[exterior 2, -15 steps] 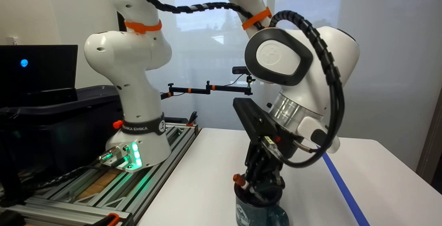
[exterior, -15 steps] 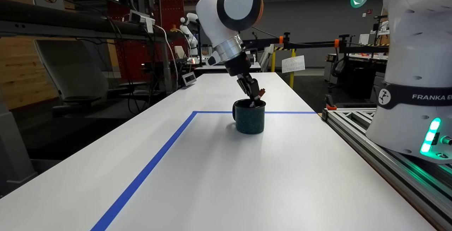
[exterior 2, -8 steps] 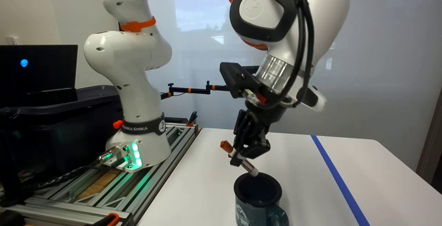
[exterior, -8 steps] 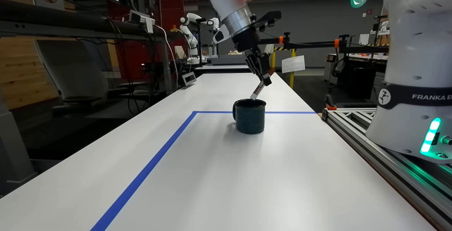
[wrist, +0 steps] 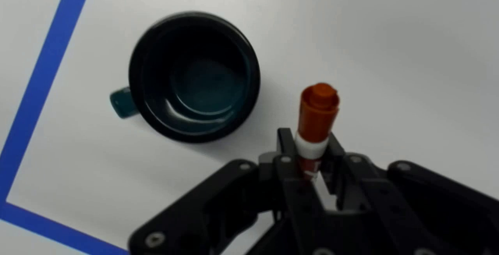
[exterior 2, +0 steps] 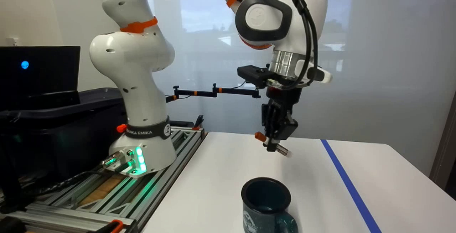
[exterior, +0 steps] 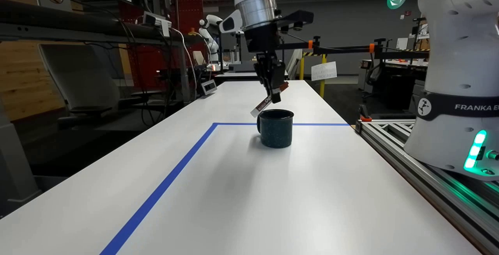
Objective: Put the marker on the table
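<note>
The marker has an orange-brown cap and a white barrel with a dark label. My gripper [wrist: 310, 144] is shut on the marker [wrist: 317, 112] just below its cap. In both exterior views the gripper [exterior: 275, 94] [exterior 2: 272, 145] holds the marker [exterior: 262, 107] [exterior 2: 283, 150] tilted in the air, cap end up, above the white table [exterior: 331, 192] [exterior 2: 213, 179]. The marker is out of the dark teal cup and off to one side of it. The lower barrel is hidden by the fingers in the wrist view.
The empty teal cup [exterior: 275, 130] [exterior 2: 265, 218] stands upright on the table close to the gripper, its handle [wrist: 124, 102] to one side. Blue tape [exterior: 171, 181] [exterior 2: 351, 186] marks the table. The robot base stands on a grey rail [exterior: 390, 146] along the table edge.
The gripper was down in the cup with the marker. It has lifted the marker out, moved sideways away from the cup and turned more upright. The cup has not moved.
</note>
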Action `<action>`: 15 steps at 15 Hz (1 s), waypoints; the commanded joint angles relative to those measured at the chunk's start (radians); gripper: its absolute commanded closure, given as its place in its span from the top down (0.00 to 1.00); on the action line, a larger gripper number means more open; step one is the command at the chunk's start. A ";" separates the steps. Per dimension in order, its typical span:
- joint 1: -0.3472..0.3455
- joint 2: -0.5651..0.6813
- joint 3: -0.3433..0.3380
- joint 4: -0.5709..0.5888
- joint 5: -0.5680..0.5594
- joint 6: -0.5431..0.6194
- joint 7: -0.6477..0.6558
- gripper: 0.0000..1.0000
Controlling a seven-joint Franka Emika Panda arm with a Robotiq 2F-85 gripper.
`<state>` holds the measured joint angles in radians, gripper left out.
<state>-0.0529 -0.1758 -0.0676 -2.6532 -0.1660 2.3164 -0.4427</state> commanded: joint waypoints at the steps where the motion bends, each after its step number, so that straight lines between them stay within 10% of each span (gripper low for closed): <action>1: 0.046 0.105 0.039 -0.009 -0.011 0.189 0.069 0.05; 13: -0.014 0.483 0.077 0.084 0.015 0.532 0.032 0.05; 14: -0.026 0.486 0.087 0.092 0.023 0.526 0.026 0.45; 15: -0.031 0.485 0.092 0.098 0.023 0.518 0.029 0.45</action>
<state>-0.0533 0.2740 -0.0041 -2.5884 -0.1649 2.8356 -0.3944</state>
